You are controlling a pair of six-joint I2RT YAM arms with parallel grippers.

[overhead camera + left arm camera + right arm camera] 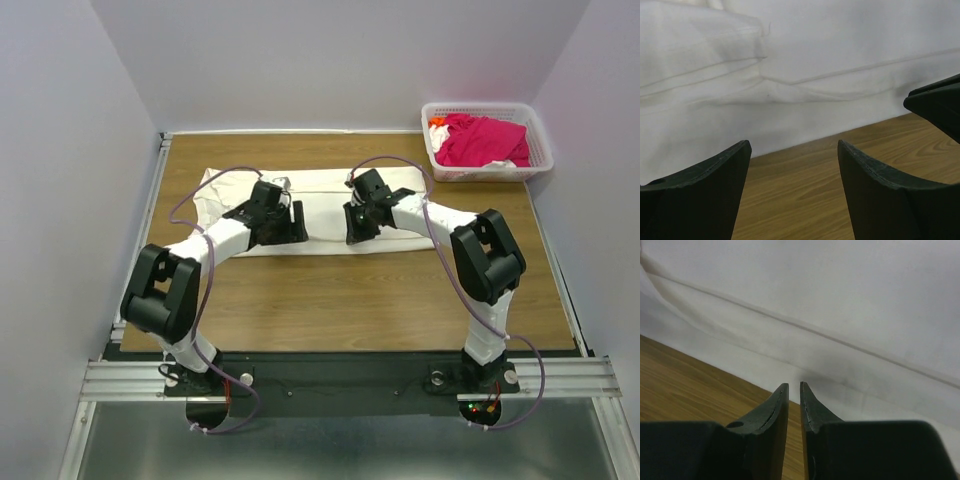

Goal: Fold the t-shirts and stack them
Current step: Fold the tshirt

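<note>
Left jaws: wide apart and holding nothing, with bare worktop [805, 200] showing in the gap between them.
Right jaws: drawn almost together, only a thin slit left between the tips. I cannot tell whether any cloth is pinched there.
Off-white t-shirt [325, 190]: lies flat in a long band across the worktop [350, 300]. Its near hem [805, 135] runs just ahead of the left jaws' tips and directly under the right jaws' tips, and the cloth [840, 300] spreads away beyond both.
Seams: a stitched fold line [805, 330] crosses the cloth just past the right jaws. Soft creases [760, 80] sit ahead of the left jaws.
Pink t-shirt [482, 140]: crumpled, well beyond the right jaws and off to their right, inside the basket [485, 173].
Arms: left arm [215, 240] and right arm [440, 222] both reach in to the shirt's near edge, with their jaws near each other.
</note>
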